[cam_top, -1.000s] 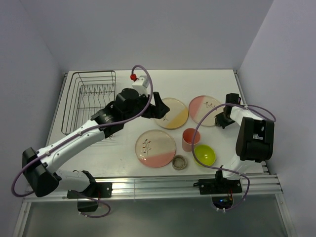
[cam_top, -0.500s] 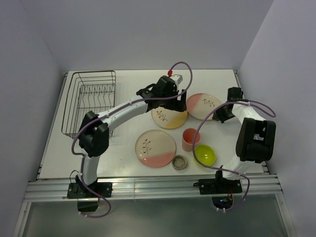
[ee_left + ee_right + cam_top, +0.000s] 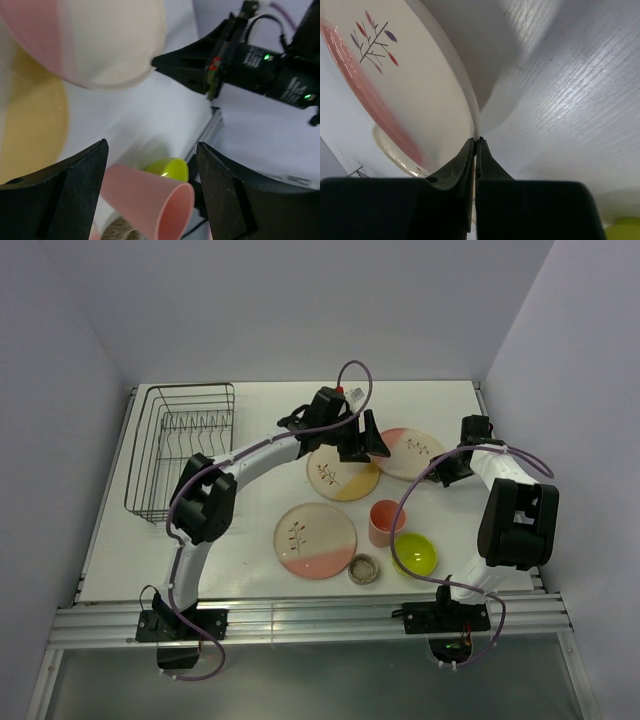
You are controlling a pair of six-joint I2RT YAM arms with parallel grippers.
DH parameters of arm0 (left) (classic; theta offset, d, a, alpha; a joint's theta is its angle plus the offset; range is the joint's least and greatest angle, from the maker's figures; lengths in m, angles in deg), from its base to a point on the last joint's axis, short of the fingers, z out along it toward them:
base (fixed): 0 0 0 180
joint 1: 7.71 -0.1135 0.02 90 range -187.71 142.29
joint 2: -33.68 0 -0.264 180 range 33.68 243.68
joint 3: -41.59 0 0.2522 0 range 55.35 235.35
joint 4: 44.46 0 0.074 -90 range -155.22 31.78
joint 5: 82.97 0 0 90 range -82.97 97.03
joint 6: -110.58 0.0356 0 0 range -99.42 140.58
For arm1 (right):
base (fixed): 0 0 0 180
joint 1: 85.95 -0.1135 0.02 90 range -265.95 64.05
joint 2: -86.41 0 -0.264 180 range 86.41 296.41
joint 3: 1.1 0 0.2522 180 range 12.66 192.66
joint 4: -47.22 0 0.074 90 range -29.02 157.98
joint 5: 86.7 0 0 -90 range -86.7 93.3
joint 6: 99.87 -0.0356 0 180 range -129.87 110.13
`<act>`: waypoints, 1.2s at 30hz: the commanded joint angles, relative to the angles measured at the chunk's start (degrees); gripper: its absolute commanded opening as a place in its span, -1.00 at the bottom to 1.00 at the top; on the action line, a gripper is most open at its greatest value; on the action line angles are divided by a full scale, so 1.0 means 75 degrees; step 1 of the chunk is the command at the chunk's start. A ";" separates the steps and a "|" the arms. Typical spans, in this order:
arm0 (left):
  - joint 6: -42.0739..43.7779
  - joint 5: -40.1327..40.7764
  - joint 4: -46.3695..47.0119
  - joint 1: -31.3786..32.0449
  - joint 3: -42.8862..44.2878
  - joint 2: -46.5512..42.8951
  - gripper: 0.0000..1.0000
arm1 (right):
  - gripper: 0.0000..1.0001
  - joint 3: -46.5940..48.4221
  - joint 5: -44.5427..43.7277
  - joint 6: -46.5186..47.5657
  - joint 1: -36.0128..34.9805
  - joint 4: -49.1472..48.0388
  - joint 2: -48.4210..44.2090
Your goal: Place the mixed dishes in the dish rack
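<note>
My right gripper is shut on the rim of the back-right pink-and-cream sprig plate, which is tilted up off the table. My left gripper is open and empty, hovering by that plate's left edge, above the yellow plate. The salmon-pink cup, lime-green bowl, tiny grey dish and the front pink plate sit on the table. The black wire dish rack stands at the back left with nothing in it.
The left arm stretches from the near left across the table's middle to the plates. The right arm's elbow stands at the right edge beside the bowl. Grey walls close in the back and both sides.
My left arm has swung right from beside the rack, and its gripper has come over the yellow plate next to the held plate. My right gripper has barely moved.
</note>
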 commanded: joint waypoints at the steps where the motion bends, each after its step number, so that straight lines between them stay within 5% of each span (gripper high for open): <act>1: -0.1740 -0.1029 0.1232 -0.0016 0.0028 0.0196 0.55 | -1.00 0.0275 0.0486 -0.0132 -0.0044 -0.0365 -0.0275; 6: -0.2903 -0.1041 0.1806 -0.0180 -0.0429 0.0313 0.56 | -1.00 0.0263 0.0673 -0.0225 -0.0020 -0.0400 -0.0287; 20: -0.3853 -0.0595 0.2250 -0.0297 -0.0968 0.1156 0.54 | -1.00 0.0006 0.1154 -0.0682 0.0073 -0.0611 -0.0604; 36: -0.5155 -0.0794 0.2896 -0.0344 0.0660 0.2715 0.52 | -1.00 -0.0428 0.1260 -0.0624 0.0073 -0.0752 -0.0803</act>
